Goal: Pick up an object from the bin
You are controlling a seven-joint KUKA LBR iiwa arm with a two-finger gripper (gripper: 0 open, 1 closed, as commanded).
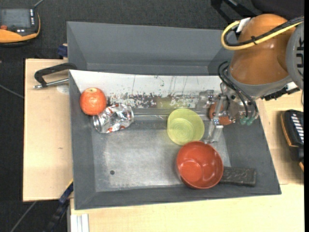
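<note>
In the camera view, the tool (213, 129) hung low at the right side of the bin (140, 158), in the approach step. I could not tell whether it was apart or together. The yellow-green bowl (185, 125) lay just beside it, toward the bin's middle, and the red bowl (199, 166) lay close in front. The next move likely called for settling over one rim.

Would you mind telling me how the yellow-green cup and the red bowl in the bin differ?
The yellow-green cup looks smaller; the red bowl looks wider. The cup lies mid-bin beside the gripper; the bowl lies nearer the front wall, against a dark bar. Both are round and show their insides.
</note>
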